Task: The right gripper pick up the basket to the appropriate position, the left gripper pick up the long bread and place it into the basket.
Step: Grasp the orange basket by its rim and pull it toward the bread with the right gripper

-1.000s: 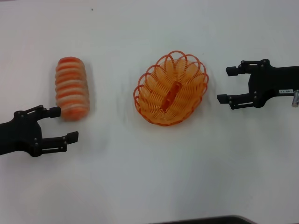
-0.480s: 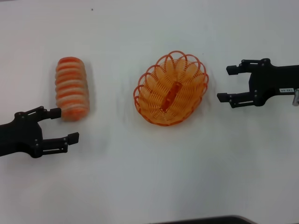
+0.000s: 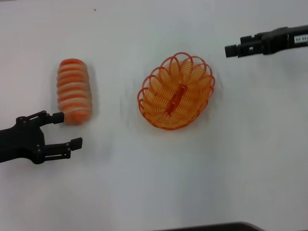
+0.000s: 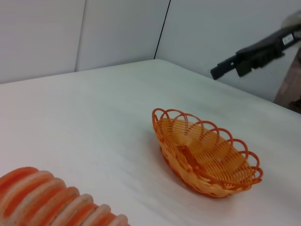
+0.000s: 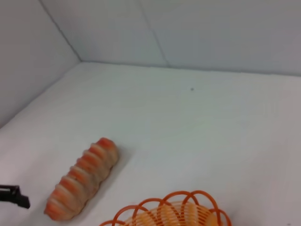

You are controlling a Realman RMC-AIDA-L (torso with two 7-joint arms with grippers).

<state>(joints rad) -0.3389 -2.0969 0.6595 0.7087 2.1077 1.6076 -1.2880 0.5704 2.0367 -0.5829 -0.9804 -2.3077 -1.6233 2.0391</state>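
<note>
The long bread [image 3: 74, 91] lies on the white table at the left; it also shows in the left wrist view [image 4: 51, 202] and the right wrist view [image 5: 82, 186]. My left gripper [image 3: 67, 130] is open just near of the bread's end, one fingertip [image 3: 57, 117] close to it. The orange basket [image 3: 175, 91] sits empty mid-table, also seen in the left wrist view [image 4: 207, 155] and the right wrist view [image 5: 174, 212]. My right gripper [image 3: 236, 47] is raised at the far right, beyond the basket and apart from it, turned edge-on, fingers apart and empty; it also shows in the left wrist view [image 4: 228, 65].
The white table [image 3: 144, 183] spreads around both objects. A dark edge [image 3: 207, 227] shows at the near side. Grey walls [image 4: 117, 33] stand behind the table. A small dark speck [image 3: 95, 9] marks the far side.
My right gripper has lifted and moved to the far side from beside the basket's right rim, turning edge-on. The left gripper, bread and basket have hardly moved.
</note>
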